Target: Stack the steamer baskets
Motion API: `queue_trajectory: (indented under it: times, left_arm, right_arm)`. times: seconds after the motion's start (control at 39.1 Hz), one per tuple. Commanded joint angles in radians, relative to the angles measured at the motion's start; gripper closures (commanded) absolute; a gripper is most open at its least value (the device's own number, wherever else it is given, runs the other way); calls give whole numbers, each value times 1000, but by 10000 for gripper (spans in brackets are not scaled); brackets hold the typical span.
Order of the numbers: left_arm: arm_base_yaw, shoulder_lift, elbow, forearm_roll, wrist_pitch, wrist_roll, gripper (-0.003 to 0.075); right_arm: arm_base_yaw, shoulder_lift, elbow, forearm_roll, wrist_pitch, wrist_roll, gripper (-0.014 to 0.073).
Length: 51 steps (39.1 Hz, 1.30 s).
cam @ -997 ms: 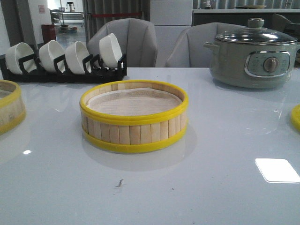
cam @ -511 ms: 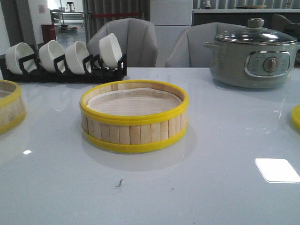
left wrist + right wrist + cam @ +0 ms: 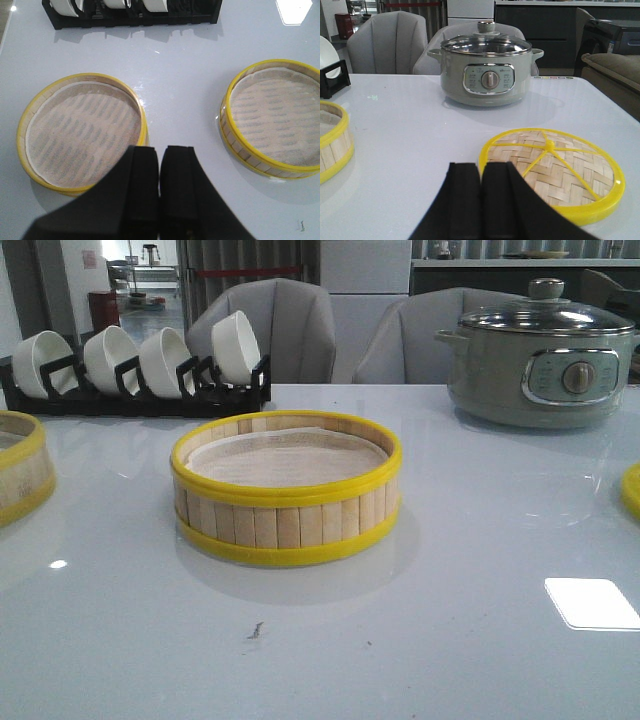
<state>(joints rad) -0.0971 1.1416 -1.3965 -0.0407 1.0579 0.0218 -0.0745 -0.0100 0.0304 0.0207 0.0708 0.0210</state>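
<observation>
One steamer basket [image 3: 286,487] with slat walls, yellow rims and a white liner stands mid-table; the left wrist view shows the same basket [image 3: 274,120]. A second basket [image 3: 18,465] sits at the left table edge and is on the left in the left wrist view [image 3: 82,130]. My left gripper [image 3: 160,152] is shut and empty, above the near rim of that second basket. The woven yellow-rimmed lid [image 3: 552,172] lies flat on the right, just a sliver [image 3: 631,490] of it in the front view. My right gripper [image 3: 481,170] is shut, empty, beside the lid's edge.
A black rack with several white bowls [image 3: 135,365] stands at the back left. A grey-green electric pot [image 3: 540,355] with a glass lid stands at the back right. Grey chairs [image 3: 275,330] are behind the table.
</observation>
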Motion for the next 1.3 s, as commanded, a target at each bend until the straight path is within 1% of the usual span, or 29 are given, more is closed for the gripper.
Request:
queue_trajectory:
  times: [0.0,0.1,0.23,0.28,0.36,0.43,0.46,0.51,0.61,0.66,0.72,0.77,0.87,0.92,1.02,1.23,1.28]
  left_arm:
    - [-6,-21,-32,-4,-60,-1,635]
    - [-6,-21,-32,0,-51,-1,635]
    - [-6,-21,-32,7,-45,-1,635]
    - [-6,-21,-32,13,-43,-1,635]
    - [-6,-21,-32,20,-43,-1,635]
    - [-6,-21,-32,25,-43,-1,635]
    - [-6,-21,-32,25,-43,-1,635]
    - [-6,-21,-32,25,-43,-1,635]
    - [-6,-21,-32,25,-43,-1,635]
    - [-6,-21,-32,25,-43,-1,635]
    - [-6,-21,-32,25,-43,-1,635]
    - [-6,-21,-32,25,-43,-1,635]
    - [-6,-21,-32,25,-41,-1,635]
    - [-6,-21,-32,25,-39,-1,635]
    - [-6,-21,-32,25,-38,-1,635]
    - [-6,-11,-32,27,-39,-1,635]
    - [-6,-3,-32,4,-46,11,635]
  right_arm:
    - [2,-21,-16,-2,-101,-8,538]
    - [2,-21,-16,-2,-136,-8,538]
    - [2,-21,-16,7,-227,2,538]
    - [2,-20,-37,28,-223,24,538]
    - [2,-1,-121,45,-124,58,538]
    - [3,90,-248,51,68,58,538]
    - [3,138,-295,51,111,58,538]
    - [3,231,-371,50,121,57,538]
    - [3,456,-516,50,69,57,538]
    - [3,557,-605,52,76,57,538]
    - [3,649,-680,52,115,57,538]
    - [3,762,-769,52,206,57,538]
    - [3,906,-907,52,362,57,538]
    - [3,948,-943,53,401,57,538]
    - [3,995,-956,53,395,57,538]
    - [3,999,-956,55,394,57,538]
    - [3,1000,-958,66,400,57,538]
